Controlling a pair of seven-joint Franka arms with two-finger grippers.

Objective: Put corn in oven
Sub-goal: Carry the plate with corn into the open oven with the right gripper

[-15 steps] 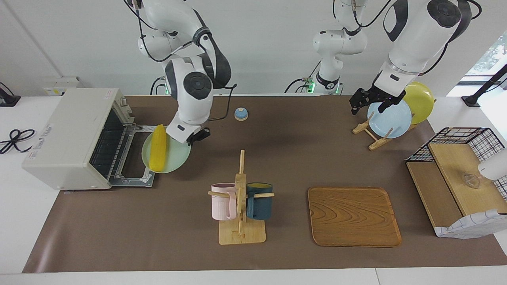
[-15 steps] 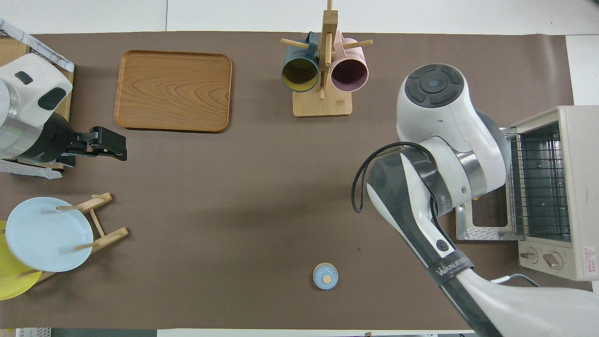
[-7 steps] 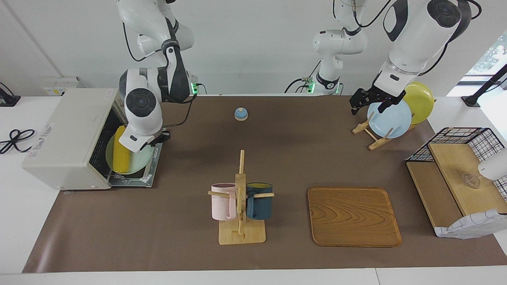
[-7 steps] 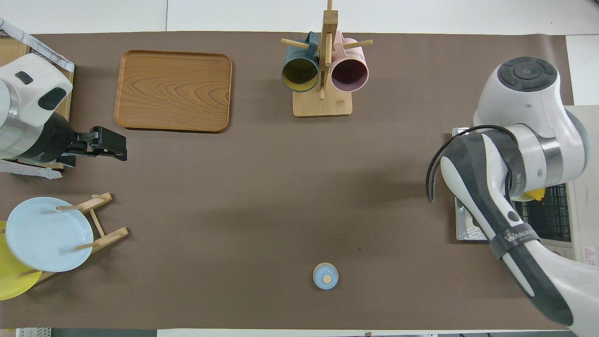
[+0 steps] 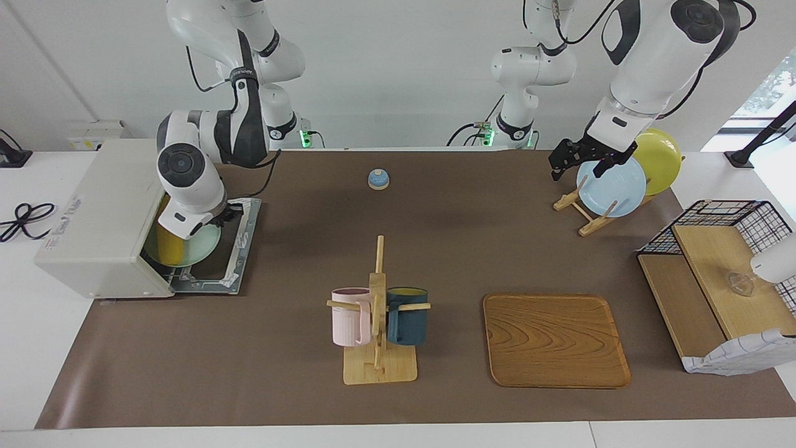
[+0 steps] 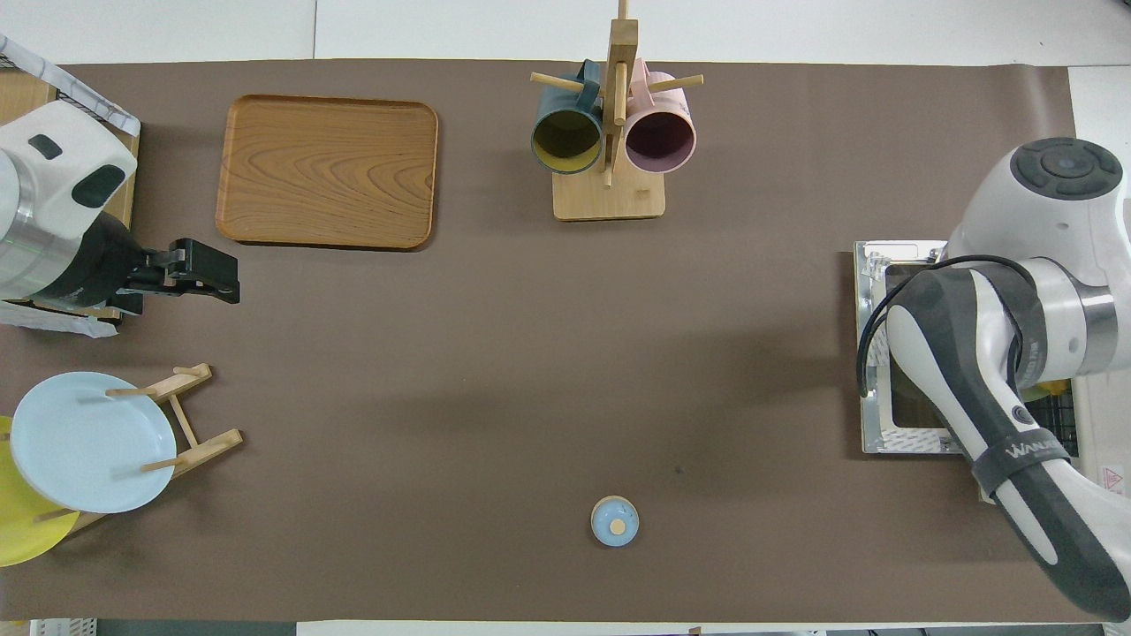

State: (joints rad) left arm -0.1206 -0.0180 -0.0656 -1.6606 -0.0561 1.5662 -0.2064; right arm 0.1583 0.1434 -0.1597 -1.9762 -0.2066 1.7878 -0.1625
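Observation:
The cream-white oven (image 5: 102,214) stands at the right arm's end of the table, its door (image 5: 233,249) dropped open. The yellow corn (image 5: 169,246) lies on a pale green plate (image 5: 200,247) that sits partly inside the oven's opening, above the door. My right gripper (image 5: 227,214) is shut on the plate's rim, at the side away from the oven. In the overhead view the right arm covers most of this; only a sliver of corn (image 6: 1051,387) shows. My left gripper (image 5: 587,163) waits open, over the table near the plate rack.
A mug stand (image 5: 378,311) with a pink and a dark blue mug is mid-table, beside a wooden tray (image 5: 555,339). A small blue bell (image 5: 378,179) sits near the robots. A rack with a blue plate (image 5: 612,186) and a wire shelf (image 5: 715,274) are at the left arm's end.
My right arm has carried the plate with the corn from in front of the open door into the oven's opening. The left arm has not moved.

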